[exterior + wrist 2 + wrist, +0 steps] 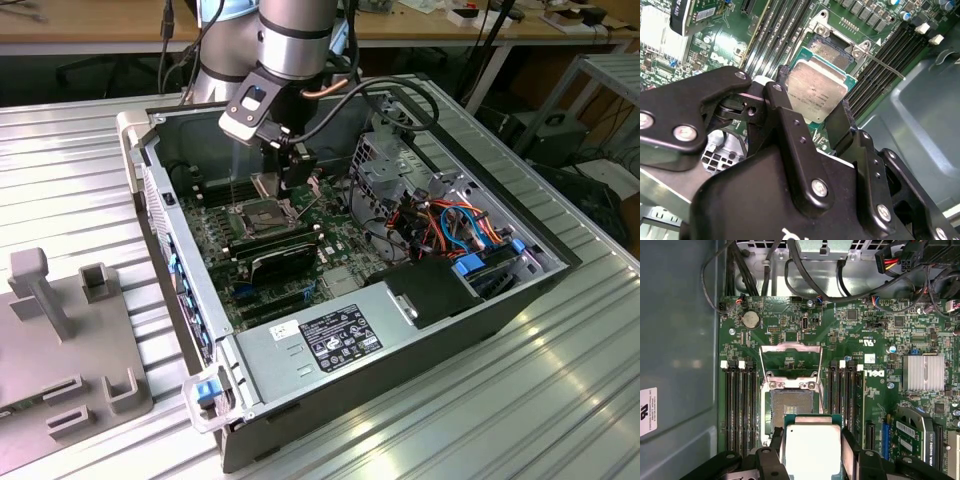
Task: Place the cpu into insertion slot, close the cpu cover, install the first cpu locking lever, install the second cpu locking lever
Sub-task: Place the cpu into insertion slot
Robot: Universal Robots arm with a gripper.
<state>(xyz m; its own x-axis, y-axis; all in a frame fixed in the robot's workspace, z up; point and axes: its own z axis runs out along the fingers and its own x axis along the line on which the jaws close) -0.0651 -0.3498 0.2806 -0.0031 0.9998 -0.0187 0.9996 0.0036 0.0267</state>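
The small, flat, square cpu with its silvery metal top plate is sitting between the black fingers of your arm's gripper, which is pinching it by two opposite edges. In both wrist views the chip is hanging just over the insertion slot, the dark square socket rimmed in silver metal. It is overlapping one side of the socket and leaving the rest of the contact field exposed. Whether the chip is touching the socket you cannot tell.

The cpu cover, a thin silver metal frame with a large central window, is standing open on its hinge at the side of the socket away from the chip. A thin metal lever is angling out from a corner of the socket in the second wrist view. Long narrow black memory slots are flanking the socket on both sides of the green circuit board, and a finned silver heatsink is sitting well apart from it.

In the exterior view you are seeing the grey arm reaching down into the open dark computer case, which is lying on a ribbed aluminium table. A grey fixture plate is resting on the table at the exterior view's left, and coloured cables are bunching inside the case toward the exterior view's right.
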